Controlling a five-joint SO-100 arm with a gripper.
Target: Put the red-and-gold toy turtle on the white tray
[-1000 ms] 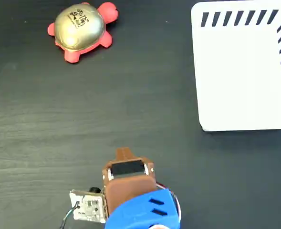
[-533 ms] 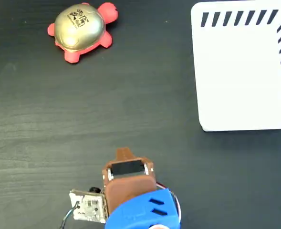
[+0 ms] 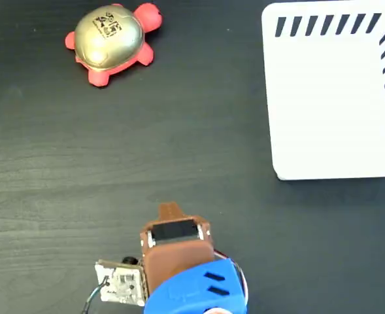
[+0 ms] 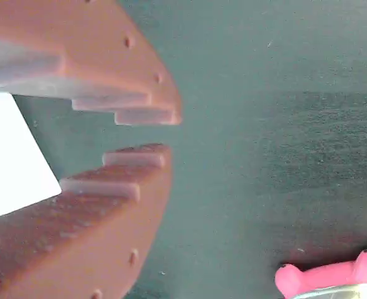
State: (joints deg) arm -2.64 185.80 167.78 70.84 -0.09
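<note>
The gripper [image 4: 161, 134] is hanging over bare dark table [image 3: 199, 131], fingertips slightly parted, gripping nothing. The red-and-gold toy turtle [image 3: 111, 42] is sitting well apart from the white tray [image 3: 329, 104].

Worktop [image 3: 199, 131]: dark, near-black wood-grain surface, matte, grain running left-right, fills the whole fixed view. Soft, even light; faint pale sheen across the middle. No wall or floor visible.

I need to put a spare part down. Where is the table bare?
Bare dark table runs between the toy turtle and the white tray, and left of the arm. Tightest by the end effector, bottom centre. The tray is empty too.
</note>
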